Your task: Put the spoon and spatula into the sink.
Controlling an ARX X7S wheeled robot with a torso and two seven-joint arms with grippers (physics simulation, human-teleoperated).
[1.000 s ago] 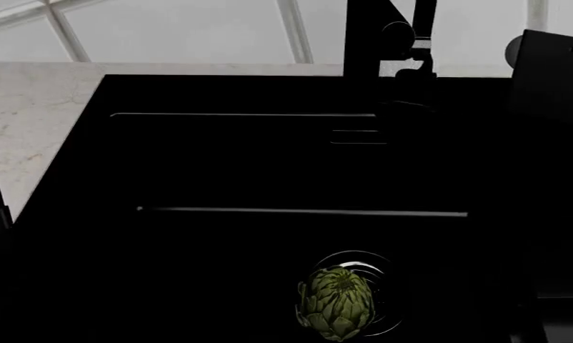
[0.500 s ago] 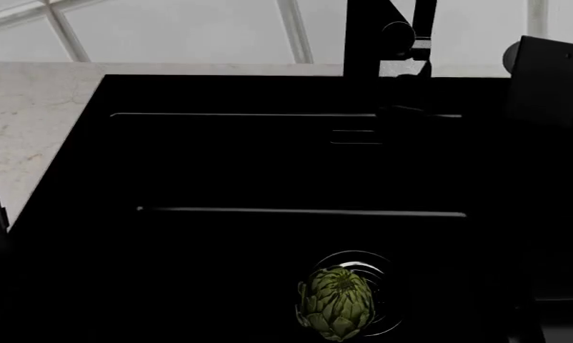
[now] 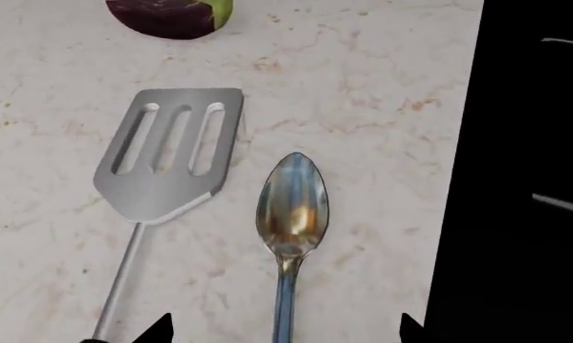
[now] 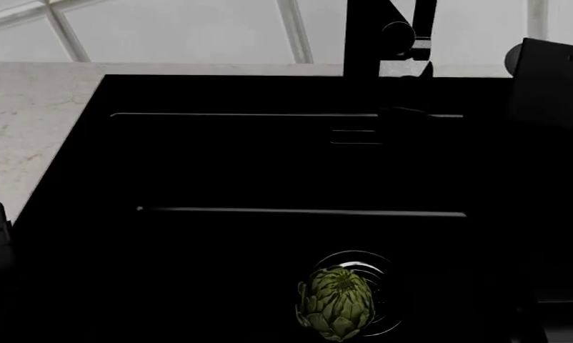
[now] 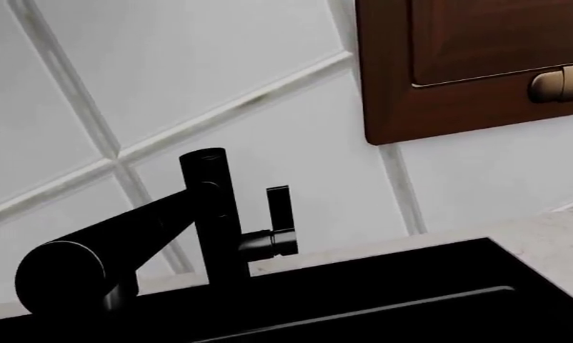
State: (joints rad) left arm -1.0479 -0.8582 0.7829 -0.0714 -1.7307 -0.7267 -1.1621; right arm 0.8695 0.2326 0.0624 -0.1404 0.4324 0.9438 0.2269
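Spatula (image 3: 169,158): flat on marble counter (image 3: 363,86), slotted head up, handle toward left gripper (image 3: 284,330).
Spoon (image 3: 291,214): beside spatula, apart from it, between it and sink (image 4: 267,164) edge.
Sink: black basin; artichoke (image 4: 336,301) on drain (image 4: 386,286); faucet (image 5: 215,214) at back rim.
Left gripper: two fingertips (image 3: 156,329) spread wide, holding nothing.
Right gripper: state cannot be told.
Eggplant (image 3: 167,13): on counter beyond spatula.

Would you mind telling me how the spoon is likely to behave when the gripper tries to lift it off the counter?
The spoon looks like polished metal, so it is probably stiff but slippery between the fingers. It lies flat on the marble counter with a thin handle, so getting under it may be awkward. Its rounded bowl could rock or pivot if pushed.
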